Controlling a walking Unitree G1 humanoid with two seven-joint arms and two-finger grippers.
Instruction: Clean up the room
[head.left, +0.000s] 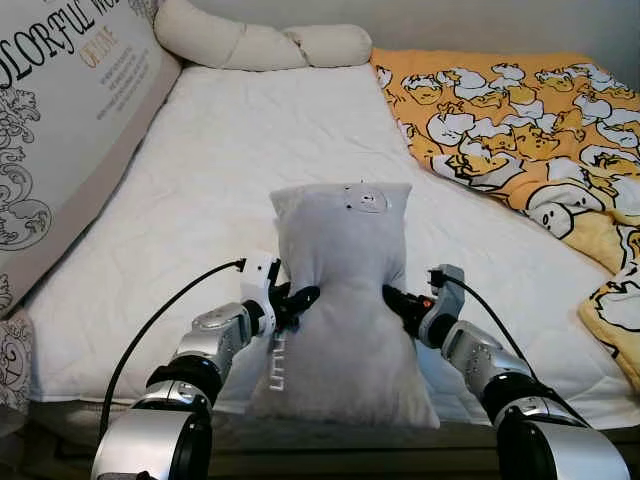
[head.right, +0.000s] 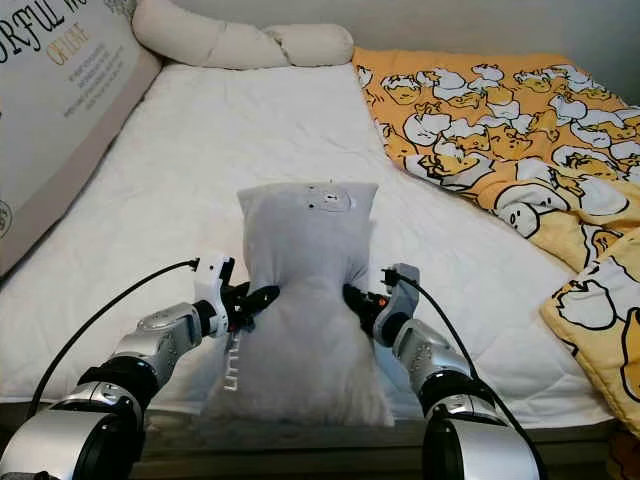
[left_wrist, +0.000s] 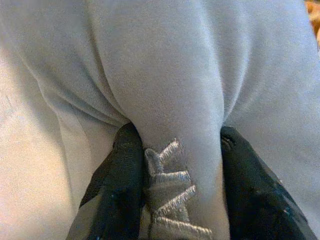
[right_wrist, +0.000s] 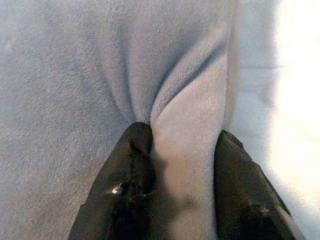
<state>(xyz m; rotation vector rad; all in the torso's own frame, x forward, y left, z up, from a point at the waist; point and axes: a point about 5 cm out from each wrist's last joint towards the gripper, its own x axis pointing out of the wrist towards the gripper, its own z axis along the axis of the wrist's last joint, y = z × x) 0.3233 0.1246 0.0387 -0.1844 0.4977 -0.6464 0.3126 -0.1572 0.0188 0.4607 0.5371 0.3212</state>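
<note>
A light grey pillow (head.left: 343, 290) with embroidered lettering stands on end at the near edge of the white bed (head.left: 210, 180). My left gripper (head.left: 300, 298) pinches its left side at mid-height, and my right gripper (head.left: 395, 296) pinches its right side. In the left wrist view a fold of grey fabric (left_wrist: 175, 125) is squeezed between the two black fingers (left_wrist: 120, 185). The right wrist view shows another fold (right_wrist: 182, 145) caught between that gripper's fingers (right_wrist: 132, 175). The pillow is pulled in at the waist where both grippers hold it.
A long cream bolster (head.left: 260, 42) lies across the head of the bed. A yellow duck-print quilt (head.left: 520, 120) covers the right side. A large printed cushion (head.left: 60, 120) leans along the left. White mattress lies open beyond the pillow.
</note>
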